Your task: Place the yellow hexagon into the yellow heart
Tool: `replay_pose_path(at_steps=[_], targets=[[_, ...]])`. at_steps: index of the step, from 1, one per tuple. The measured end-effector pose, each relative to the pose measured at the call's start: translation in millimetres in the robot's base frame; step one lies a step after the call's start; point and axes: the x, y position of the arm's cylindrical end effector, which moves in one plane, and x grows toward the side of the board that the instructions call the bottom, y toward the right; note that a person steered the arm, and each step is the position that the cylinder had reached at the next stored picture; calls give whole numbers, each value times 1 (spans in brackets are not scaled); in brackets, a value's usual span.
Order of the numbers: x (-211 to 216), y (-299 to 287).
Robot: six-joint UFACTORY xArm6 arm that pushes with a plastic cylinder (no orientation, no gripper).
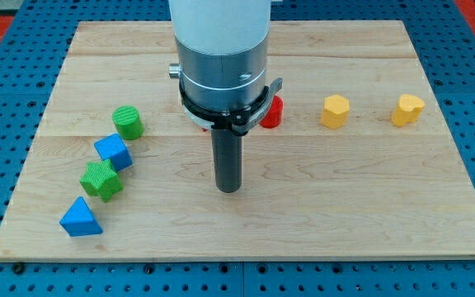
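Observation:
The yellow hexagon (335, 111) lies on the wooden board at the view's right. The yellow heart (407, 109) lies further right, a short gap apart from it, on about the same line. My tip (229, 188) rests on the board near the middle, well to the left of and below the hexagon, touching no block. The arm's wide grey body rises above it and hides part of the board behind.
A red block (271, 112) is partly hidden behind the arm, left of the hexagon. At the view's left lie a green cylinder (128, 122), a blue cube (112, 152), a green star (101, 179) and a blue triangle (81, 218). The board (386, 206) ends at blue matting.

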Motion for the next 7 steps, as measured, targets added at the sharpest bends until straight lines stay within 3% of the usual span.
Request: replay_pose_path(at_steps=[4,7], targets=[[-8,-22],[-90,129]])
